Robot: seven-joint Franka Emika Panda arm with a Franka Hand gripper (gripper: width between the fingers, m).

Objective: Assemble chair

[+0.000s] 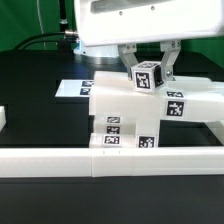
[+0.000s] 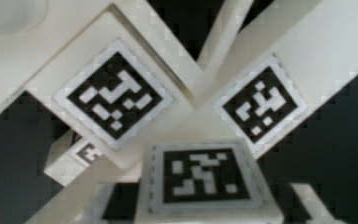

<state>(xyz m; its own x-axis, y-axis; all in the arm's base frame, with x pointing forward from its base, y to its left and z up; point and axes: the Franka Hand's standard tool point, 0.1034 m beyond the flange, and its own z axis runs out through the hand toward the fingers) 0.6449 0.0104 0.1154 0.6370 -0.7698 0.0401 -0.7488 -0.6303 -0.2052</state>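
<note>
The claw hangs from the white arm over the middle of the black bench. It is closed on a small cube-shaped block, with one dark finger against either side of the tagged block. The block is tilted slightly and sits just above the top edge of the joined chair parts; whether it touches them cannot be told.

Those white parts stand as one blocky cluster near the bench's centre, showing several square tags on their front faces. A long slab runs off toward the exterior view's right.

From the wrist view, the block shows its tagged face. Just beyond it is the cross-braced frame, with a tag on each of two diagonal braces.

A long low white rail lies across the front of the bench, just before the chair parts. The marker board lies flat behind them, toward the exterior view's left.
</note>
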